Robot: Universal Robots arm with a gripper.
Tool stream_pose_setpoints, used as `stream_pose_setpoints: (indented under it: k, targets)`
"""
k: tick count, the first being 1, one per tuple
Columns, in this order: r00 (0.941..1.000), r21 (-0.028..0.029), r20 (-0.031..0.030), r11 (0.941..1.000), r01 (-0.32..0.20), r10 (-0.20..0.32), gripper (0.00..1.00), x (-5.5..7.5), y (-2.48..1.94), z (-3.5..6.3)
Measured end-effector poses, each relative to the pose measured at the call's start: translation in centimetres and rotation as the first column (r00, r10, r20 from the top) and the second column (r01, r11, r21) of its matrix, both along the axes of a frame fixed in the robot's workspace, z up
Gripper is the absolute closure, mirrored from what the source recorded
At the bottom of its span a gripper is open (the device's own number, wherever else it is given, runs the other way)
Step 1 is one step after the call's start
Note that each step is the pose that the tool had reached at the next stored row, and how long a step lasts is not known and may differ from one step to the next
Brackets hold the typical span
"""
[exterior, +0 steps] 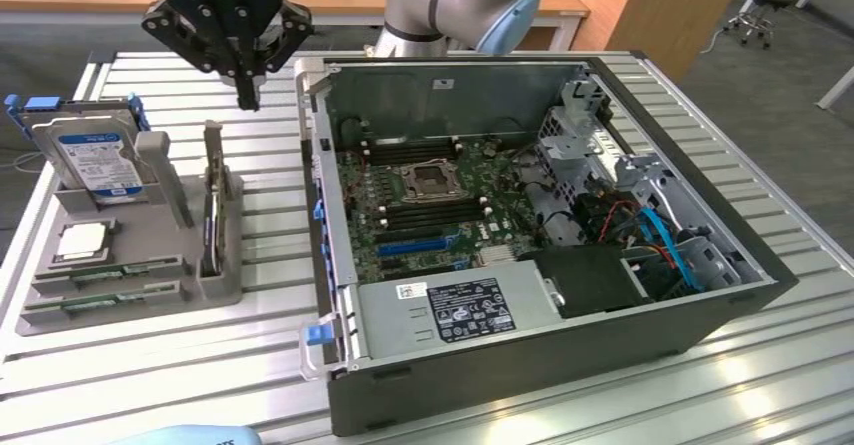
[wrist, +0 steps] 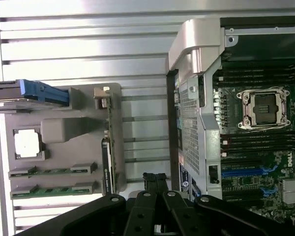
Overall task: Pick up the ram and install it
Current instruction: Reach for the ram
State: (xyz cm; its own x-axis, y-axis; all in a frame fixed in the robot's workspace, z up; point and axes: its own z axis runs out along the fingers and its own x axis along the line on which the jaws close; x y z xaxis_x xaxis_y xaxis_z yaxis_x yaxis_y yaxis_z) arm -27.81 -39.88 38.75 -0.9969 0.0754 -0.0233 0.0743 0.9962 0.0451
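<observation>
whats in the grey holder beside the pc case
Upright hard drive, silver processor chip, two green ram sticks standing on edge. The drive's lower end is hidden in its slot.

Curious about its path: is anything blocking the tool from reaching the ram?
Nothing visible lies over the ram in its tray. The tool hangs shut above the table; the upright hard drive stands beside the ram, not over it.

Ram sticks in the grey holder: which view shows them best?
The wrist view: it looks straight down on both ram sticks, standing side by side in the grey holder. The exterior view shows them at a slant, along the holder's near edge.
</observation>
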Motion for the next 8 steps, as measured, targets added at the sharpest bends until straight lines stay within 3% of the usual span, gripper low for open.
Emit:
stream_pose_setpoints:
  k: [8]
  targets:
    - [1.0, 0.0, 0.0, 1.0, 0.0, 0.0, 0.9, -2.2, 0.02, -0.11]
